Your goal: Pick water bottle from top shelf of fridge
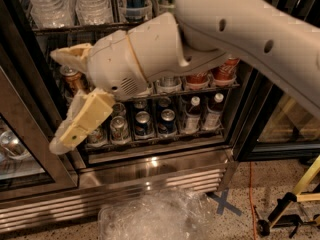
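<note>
Clear ribbed water bottles (50, 4) stand in rows on the top shelf (75, 31), a grey wire rack at the upper left of the open fridge (150, 181); their caps are cut off by the frame's top edge. My gripper (56, 100) is in front of the fridge's left side, below the top shelf, at the level of the can racks. Its cream fingers (82, 121) are spread wide apart with nothing between them. The large white arm (240, 29) hides much of the middle rack.
Soda cans (72, 79) and red cans (225, 69) are on the middle rack. Cans (142, 124) and small white-capped bottles (192, 114) are on the lowest. A dark-framed glass door (25, 134) stands left. Crumpled clear plastic (150, 216), a blue tape cross (225, 204) and a yellow-black stand (290, 204) are on the floor.
</note>
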Robot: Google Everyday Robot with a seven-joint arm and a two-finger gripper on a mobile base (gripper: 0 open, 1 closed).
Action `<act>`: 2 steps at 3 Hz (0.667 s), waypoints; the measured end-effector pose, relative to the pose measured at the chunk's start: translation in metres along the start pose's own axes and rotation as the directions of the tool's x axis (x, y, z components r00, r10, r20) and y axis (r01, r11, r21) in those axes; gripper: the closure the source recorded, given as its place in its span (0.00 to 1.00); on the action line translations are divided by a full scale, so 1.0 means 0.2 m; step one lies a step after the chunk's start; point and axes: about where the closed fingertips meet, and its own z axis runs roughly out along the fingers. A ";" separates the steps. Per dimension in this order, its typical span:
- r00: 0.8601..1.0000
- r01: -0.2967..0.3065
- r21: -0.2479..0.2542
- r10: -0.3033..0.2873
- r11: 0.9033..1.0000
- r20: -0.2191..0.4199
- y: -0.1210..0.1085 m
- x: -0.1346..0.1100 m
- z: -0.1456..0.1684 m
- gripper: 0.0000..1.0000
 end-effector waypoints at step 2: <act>0.997 -0.021 0.121 0.012 0.992 0.080 0.22 -0.13 0.44 0.00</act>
